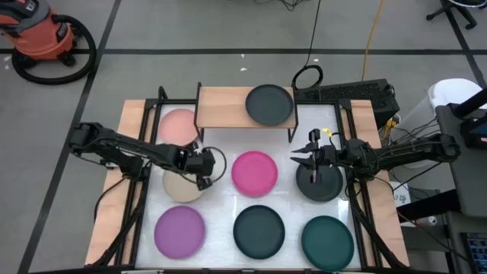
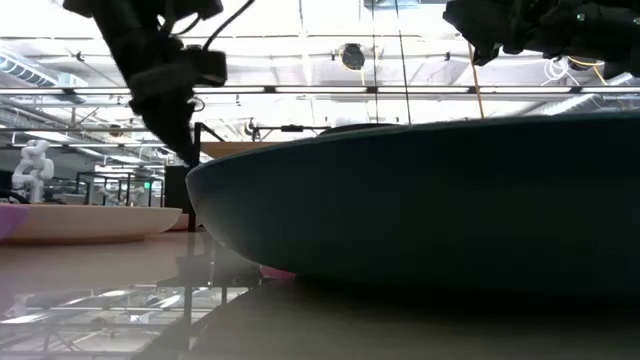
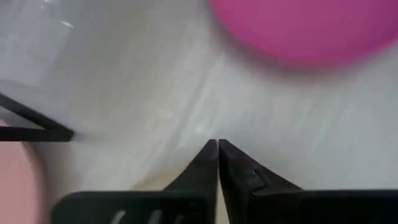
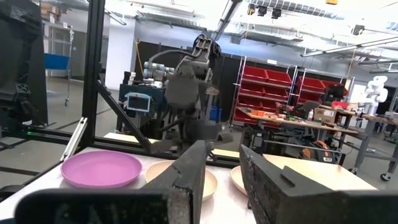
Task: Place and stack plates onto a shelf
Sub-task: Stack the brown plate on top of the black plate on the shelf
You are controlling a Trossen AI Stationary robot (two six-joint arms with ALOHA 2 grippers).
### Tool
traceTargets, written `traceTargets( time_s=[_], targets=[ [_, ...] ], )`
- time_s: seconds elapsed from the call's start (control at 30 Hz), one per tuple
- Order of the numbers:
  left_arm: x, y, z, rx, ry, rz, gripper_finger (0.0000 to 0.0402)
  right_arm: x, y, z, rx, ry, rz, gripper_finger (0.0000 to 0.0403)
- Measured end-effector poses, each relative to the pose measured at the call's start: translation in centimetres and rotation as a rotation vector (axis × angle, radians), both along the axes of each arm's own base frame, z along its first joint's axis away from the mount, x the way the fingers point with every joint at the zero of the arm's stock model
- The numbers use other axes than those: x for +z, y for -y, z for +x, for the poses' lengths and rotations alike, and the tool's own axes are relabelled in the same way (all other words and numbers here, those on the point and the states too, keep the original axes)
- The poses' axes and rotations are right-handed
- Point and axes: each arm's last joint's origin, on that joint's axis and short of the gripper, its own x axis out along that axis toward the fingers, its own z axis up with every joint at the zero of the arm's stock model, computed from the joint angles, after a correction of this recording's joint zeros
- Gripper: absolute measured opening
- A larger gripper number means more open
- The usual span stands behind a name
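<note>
While my left gripper hangs over the right edge of the beige plate, its two fingers are pressed together tip to tip, with nothing between them. My right gripper sits above the left rim of a black plate at the table's right side; its fingers stand a little apart and hold nothing.

The plates are all round, matte and shallow. The magenta plate lies in the middle of the table, between my two grippers. Along the near row lie the purple plate, a dark teal plate and a green plate, each apart from its neighbour. The salmon pink plate lies at the back left, just beside the shelf's left end and partly under it.

The shelf stands at the back of the table, a light wooden plank on thin black legs. One black plate rests flat on its right half; the left half of the plank is bare wood.
</note>
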Motion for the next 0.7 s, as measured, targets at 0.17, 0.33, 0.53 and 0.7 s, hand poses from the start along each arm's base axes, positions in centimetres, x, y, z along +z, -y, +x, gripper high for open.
traceTargets(
  time_s=[0.17,0.33,0.53,0.7],
  targets=[
    [-0.2,-0.7,0.0,-0.194,-0.077,0.057,0.0095,0.0,0.0,0.0,0.004,-0.001,0.017,0.0082],
    [-0.5,-2.9,-0.5,-0.314,-0.165,-0.063,0.0148,0.0,0.0,0.0,0.007,-0.001,0.033,0.0082],
    [-0.6,-5.6,-0.8,-0.39,-0.174,-0.087,0.0153,0.0,0.0,0.0,0.007,-0.001,0.032,0.0082],
    [-1.1,-7.1,-0.8,-0.433,-0.184,-0.11,0.0154,0.0,0.0,0.0,0.006,-0.001,0.026,0.0082]
  ],
)
